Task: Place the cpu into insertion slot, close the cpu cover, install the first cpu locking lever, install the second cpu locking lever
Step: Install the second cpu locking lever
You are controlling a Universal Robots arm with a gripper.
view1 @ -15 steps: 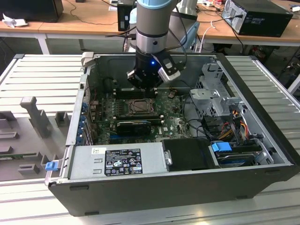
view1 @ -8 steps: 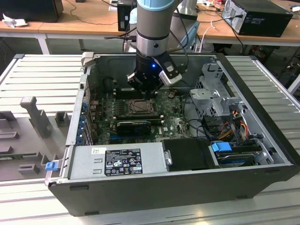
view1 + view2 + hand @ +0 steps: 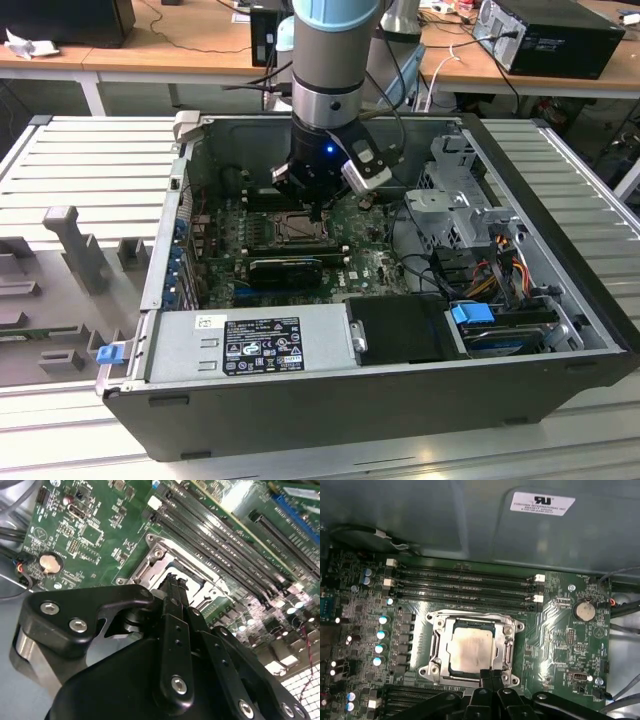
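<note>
Look at the open computer case point(image 3: 560, 300) on the table point(image 3: 90, 180). Take the cpu point(image 3: 468, 649) as your landmark, and go across the exterior view from its left.

Left of the cpu you see the green board point(image 3: 225, 240). Then comes the cpu itself. It already lies flat in the insertion slot point(image 3: 451, 669), with its dull silver top facing up. The cpu cover point(image 3: 507, 647) is down over it, a thin metal frame all around the cpu. The cpu shows through the big square window.

The gripper point(image 3: 491, 675) hangs right at the cover's edge, on the side away from the long black memory slots point(image 3: 465, 587). Its jaws are pressed together into one thin tip. They pinch nothing. The tip sits just at the metal frame, very close or touching; you cannot tell which.

In the second wrist view the same tip point(image 3: 172, 586) points at the slot's near edge.

Right of the cpu, past the arm point(image 3: 330, 80), are the silver drive cage point(image 3: 455, 200) and the coloured cables point(image 3: 505, 255).
</note>
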